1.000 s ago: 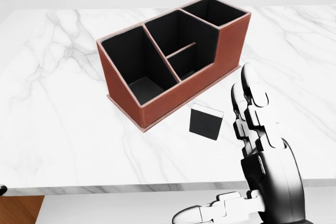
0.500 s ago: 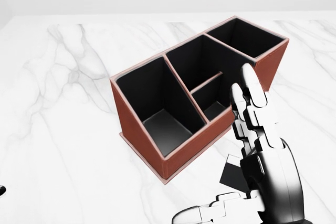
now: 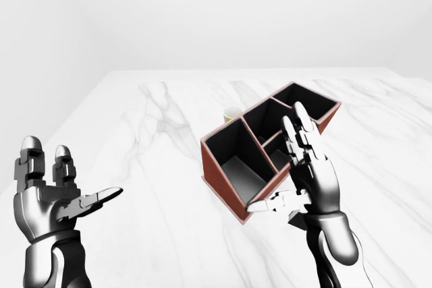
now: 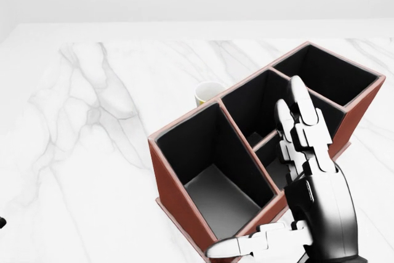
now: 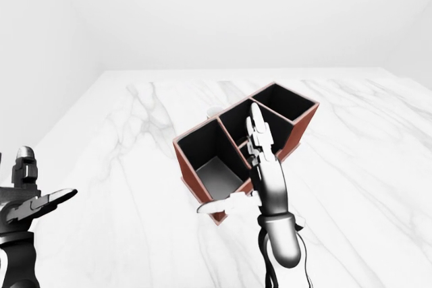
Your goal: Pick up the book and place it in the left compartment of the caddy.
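At about 8 o'clock in the left-eye view, the left hand (image 3: 50,197) is held raised above the near edge of the white marble surface (image 3: 148,166), palm turned inward. Its fingers (image 3: 30,156) are spread wide and upright, the thumb is stretched out toward 3 o'clock, and nothing is held. It stands well apart from everything else. Toward the middle of the head view, a small pale cup (image 4: 208,94) is seen on the surface, just beside the caddy (image 4: 166,189) at roughly 11 o'clock from it and partly hidden by its rim. The caddy, brown outside and black within, is set at an angle running from 7 o'clock to 2 o'clock in that view. Its left compartment (image 4: 215,195) is shown deep and open, with only its grey floor visible. The middle compartment (image 4: 249,112) is split by a low divider, and the right compartment (image 4: 326,72) lies at 2 o'clock. At 5 o'clock in the head view, the right hand (image 4: 314,195) is raised over the caddy's near wall and middle section. Its fingers (image 4: 301,115) are extended straight toward 12 o'clock and opened wide, its thumb (image 4: 246,246) is pointed toward 9 o'clock, and nothing is gripped. The black book can be seen on the surface in front of the caddy in the left-eye view, partly hidden behind the right hand.
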Motion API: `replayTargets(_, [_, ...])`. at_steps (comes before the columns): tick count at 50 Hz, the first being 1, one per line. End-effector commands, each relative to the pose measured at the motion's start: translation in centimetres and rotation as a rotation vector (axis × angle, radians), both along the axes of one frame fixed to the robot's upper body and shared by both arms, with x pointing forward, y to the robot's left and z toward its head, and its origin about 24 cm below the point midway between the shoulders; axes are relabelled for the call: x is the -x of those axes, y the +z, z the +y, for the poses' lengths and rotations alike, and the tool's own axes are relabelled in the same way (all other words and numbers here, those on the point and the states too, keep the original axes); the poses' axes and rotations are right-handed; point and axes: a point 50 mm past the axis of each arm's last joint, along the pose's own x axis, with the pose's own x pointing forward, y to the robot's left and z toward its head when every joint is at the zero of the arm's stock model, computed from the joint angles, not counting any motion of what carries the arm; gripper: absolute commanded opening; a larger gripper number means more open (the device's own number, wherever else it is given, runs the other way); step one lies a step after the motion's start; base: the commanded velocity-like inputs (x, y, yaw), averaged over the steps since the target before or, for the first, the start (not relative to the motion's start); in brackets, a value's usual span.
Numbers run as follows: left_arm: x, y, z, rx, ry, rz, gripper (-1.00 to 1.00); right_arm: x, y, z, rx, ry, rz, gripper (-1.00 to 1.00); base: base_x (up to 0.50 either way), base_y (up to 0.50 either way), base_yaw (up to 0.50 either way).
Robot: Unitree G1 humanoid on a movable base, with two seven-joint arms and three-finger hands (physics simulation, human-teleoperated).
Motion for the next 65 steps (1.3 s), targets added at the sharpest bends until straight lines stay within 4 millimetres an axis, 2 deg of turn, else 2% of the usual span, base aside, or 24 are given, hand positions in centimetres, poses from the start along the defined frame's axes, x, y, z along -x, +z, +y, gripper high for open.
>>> replayTargets(1, [0.2, 0.0, 0.0, -0.002, 0.003, 0.005, 1.0, -0.6, -0.2, -0.9, -0.059, -0.065, 0.006, 1.0, 0.0, 0.0, 0.0])
replayTargets(8, [0.3, 0.1, 0.1, -0.003, 0.006, -0.001, 1.0, -0.1, -0.1, -0.6, -0.06, -0.024, 0.008, 1.0, 0.03, -0.02, 0.0])
replayTargets(15, [0.3, 0.1, 0.2, -0.001, 0.008, 0.0, 1.0, 0.0, -0.2, -0.4, -0.034, -0.015, 0.012, 1.0, 0.49, -0.22, 0.0])
replayTargets(25, [0.4, 0.2, 0.0, -0.004, 0.007, -0.005, 1.0, 0.1, 0.1, -0.7, -0.049, -0.031, 0.001, 1.0, 0.5, -0.1, 0.0])
replayTargets(31, [0.3, 0.0, 0.2, 0.0, 0.007, 0.002, 1.0, 0.4, 0.4, -1.1, -0.042, -0.035, -0.015, 1.0, 0.03, 0.0, 0.0])
replayTargets(35, [0.3, 0.0, 0.3, 0.0, 0.011, 0.001, 1.0, 1.3, 1.6, -1.3, 0.022, -0.035, -0.072, 1.0, 0.0, 0.0, 0.0])
replayTargets(47, [0.3, 0.1, 0.4, -0.004, 0.013, -0.003, 1.0, 3.4, 3.3, -2.2, 0.122, -0.065, -0.136, 1.0, 0.0, 0.0, 0.0])
replayTargets(65, [0.2, 0.3, 0.2, -0.011, 0.013, -0.003, 1.0, 5.3, 3.6, -2.9, 0.385, -0.076, -0.079, 1.0, 0.0, 0.0, 0.0])
